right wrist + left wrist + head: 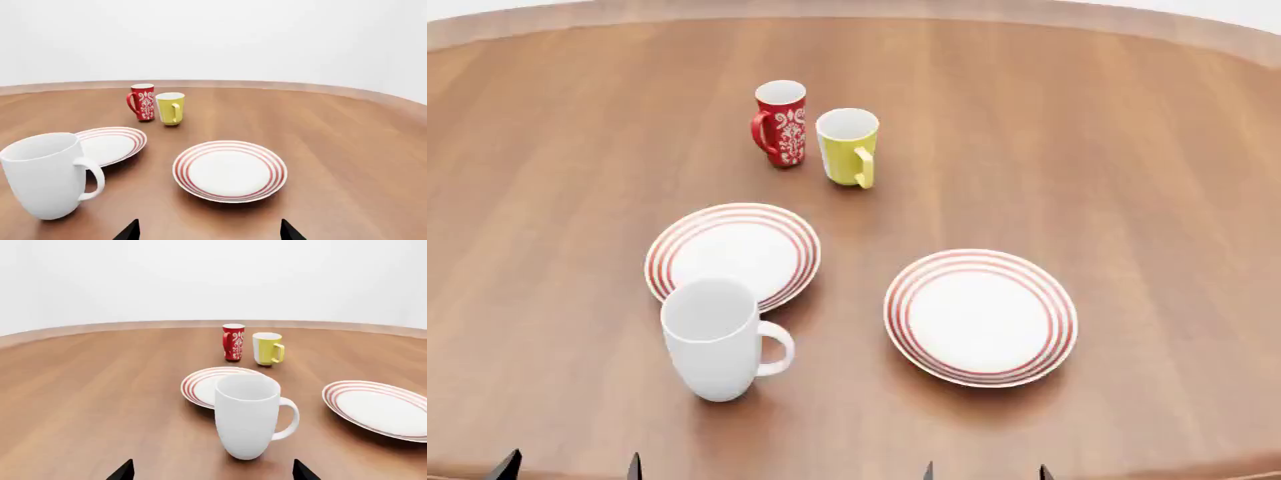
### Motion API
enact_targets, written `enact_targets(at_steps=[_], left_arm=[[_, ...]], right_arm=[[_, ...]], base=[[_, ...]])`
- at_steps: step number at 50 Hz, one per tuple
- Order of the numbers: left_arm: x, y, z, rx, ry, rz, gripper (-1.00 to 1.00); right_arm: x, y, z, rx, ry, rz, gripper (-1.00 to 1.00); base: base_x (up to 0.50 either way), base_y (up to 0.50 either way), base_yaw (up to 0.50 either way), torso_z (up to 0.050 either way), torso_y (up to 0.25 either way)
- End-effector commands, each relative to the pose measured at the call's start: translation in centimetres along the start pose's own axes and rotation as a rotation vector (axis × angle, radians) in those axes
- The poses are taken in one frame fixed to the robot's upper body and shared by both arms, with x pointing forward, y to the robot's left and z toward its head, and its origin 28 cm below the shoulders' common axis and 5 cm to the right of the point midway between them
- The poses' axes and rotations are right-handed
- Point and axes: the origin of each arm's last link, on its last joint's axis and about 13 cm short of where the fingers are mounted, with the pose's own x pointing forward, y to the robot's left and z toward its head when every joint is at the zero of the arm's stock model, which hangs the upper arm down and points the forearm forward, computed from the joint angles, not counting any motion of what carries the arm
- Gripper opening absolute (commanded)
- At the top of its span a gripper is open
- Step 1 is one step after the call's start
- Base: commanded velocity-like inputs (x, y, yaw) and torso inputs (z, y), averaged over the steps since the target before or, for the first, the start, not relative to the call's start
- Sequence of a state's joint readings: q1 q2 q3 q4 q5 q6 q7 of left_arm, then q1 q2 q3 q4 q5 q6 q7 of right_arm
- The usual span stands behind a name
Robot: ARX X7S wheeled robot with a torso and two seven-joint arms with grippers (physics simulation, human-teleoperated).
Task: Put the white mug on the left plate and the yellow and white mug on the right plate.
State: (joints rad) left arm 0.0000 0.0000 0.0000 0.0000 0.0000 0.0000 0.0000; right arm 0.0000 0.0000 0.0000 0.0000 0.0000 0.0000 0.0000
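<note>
The white mug [718, 340] stands upright on the table, just in front of the left plate [733, 254], handle to the right; it also shows in the left wrist view [248, 416] and the right wrist view [48, 174]. The yellow and white mug [847, 147] stands further back, beside a red patterned mug. The right plate [981, 315] lies bare. My left gripper [569, 466] is open and empty, at the table's near edge, short of the white mug. My right gripper [986, 470] is open and empty, near the edge in front of the right plate.
A red mug with white floral pattern [779, 122] stands just left of the yellow mug. The round wooden table [1121, 150] stretches far back and to both sides, with its rim curving round behind the mugs.
</note>
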Motion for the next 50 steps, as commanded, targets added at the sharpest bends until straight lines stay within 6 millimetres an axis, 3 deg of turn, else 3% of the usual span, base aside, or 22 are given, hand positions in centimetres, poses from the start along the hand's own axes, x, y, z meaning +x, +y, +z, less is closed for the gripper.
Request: enact_targets(at_steps=[1, 10, 26, 50], left_arm=[[0.4, 0.4, 0.1, -0.008, -0.003, 0.001, 1.00], [0.7, 0.7, 0.3, 0.009, 0.010, -0.002, 1.00], [0.4, 0.4, 0.9, 0.043, -0.004, 0.025, 1.00], [0.4, 0.4, 1.3, 0.044, -0.020, 0.016, 1.00]], right_arm=[[0.2, 0.5, 0.1, -0.029, 0.019, 0.016, 1.00], [0.7, 0.3, -0.1, 0.015, 0.010, -0.013, 1.00], [0.3, -0.4, 0.2, 0.018, 0.002, -0.007, 1.00], [0.4, 0.0, 0.2, -0.028, -0.003, 0.021, 1.00]], base=[[0.00, 0.00, 0.00, 0.000, 0.000], [0.00, 0.00, 0.02, 0.000, 0.000], [0.00, 0.00, 0.50, 0.000, 0.000], [0.00, 0.00, 0.50, 0.000, 0.000]])
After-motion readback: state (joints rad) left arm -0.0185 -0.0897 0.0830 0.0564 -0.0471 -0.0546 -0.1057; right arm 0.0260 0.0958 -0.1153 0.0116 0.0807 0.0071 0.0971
